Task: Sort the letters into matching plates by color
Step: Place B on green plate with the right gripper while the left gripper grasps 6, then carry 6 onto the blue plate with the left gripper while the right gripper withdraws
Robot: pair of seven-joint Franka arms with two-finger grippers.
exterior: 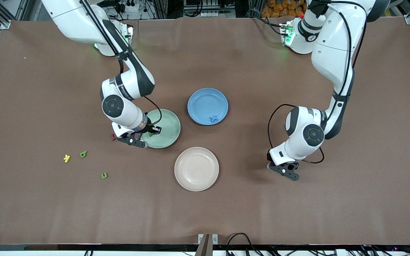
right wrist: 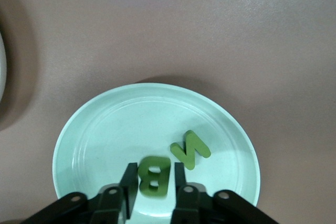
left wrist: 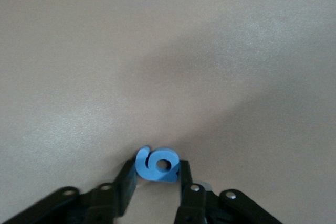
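Note:
My right gripper (exterior: 151, 132) hangs over the pale mint green plate (exterior: 167, 122), at the rim toward the right arm's end. In the right wrist view it (right wrist: 153, 174) is letting go of a dark green B (right wrist: 153, 178) just above the plate's floor (right wrist: 105, 140). A dark green N (right wrist: 190, 149) lies flat in the plate beside it. My left gripper (exterior: 284, 171) is down at the table toward the left arm's end. In the left wrist view it (left wrist: 156, 174) is closing on a blue 6 (left wrist: 149, 163), which rests on the bare table. The blue plate (exterior: 205, 103) holds one blue letter (exterior: 213, 118).
A beige-white plate (exterior: 196, 169) lies nearer the front camera than the other two plates. Toward the right arm's end lie two loose green letters (exterior: 83, 154) (exterior: 104, 175) and a yellow K (exterior: 67, 158). A red letter (exterior: 112, 136) peeks out beside the right hand.

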